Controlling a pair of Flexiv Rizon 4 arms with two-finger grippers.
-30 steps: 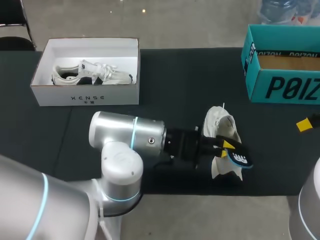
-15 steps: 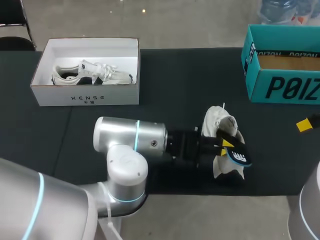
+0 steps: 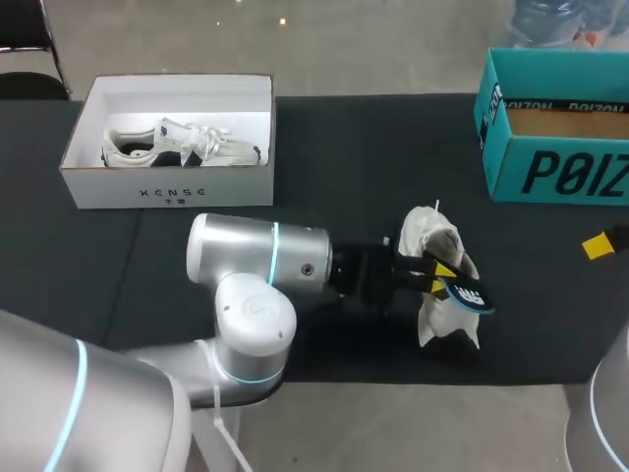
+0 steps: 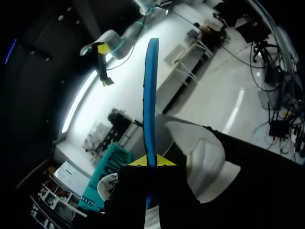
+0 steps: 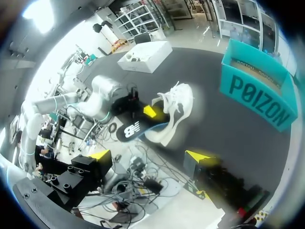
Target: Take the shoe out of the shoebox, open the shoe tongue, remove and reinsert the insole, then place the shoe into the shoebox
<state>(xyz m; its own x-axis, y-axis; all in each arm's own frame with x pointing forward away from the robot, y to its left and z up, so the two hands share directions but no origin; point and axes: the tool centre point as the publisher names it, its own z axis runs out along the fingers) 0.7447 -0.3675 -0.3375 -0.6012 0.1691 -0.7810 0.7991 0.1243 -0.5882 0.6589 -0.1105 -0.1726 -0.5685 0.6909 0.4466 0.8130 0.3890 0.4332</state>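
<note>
A white shoe (image 3: 435, 258) lies on the black table (image 3: 344, 177) near its front edge, toe toward the far side. My left gripper (image 3: 442, 276) comes in from the left beside the shoe and is shut on the insole (image 3: 470, 295), dark with a blue rim, held over the heel end. In the left wrist view the insole (image 4: 151, 95) stands edge-on out of my left gripper (image 4: 151, 162), the shoe (image 4: 202, 160) just beside it. My right gripper (image 5: 151, 156) is open and empty high over the table's right side, well clear of the shoe (image 5: 174, 110).
A white shoebox (image 3: 167, 187) at the back left holds a second shoe (image 3: 182, 144). An open teal box (image 3: 555, 147) stands at the back right. My left arm's elbow (image 3: 256, 265) hangs over the table's front middle.
My left arm has shifted a little right and away from the front edge, carrying the insole closer over the shoe. The right gripper has kept still.
</note>
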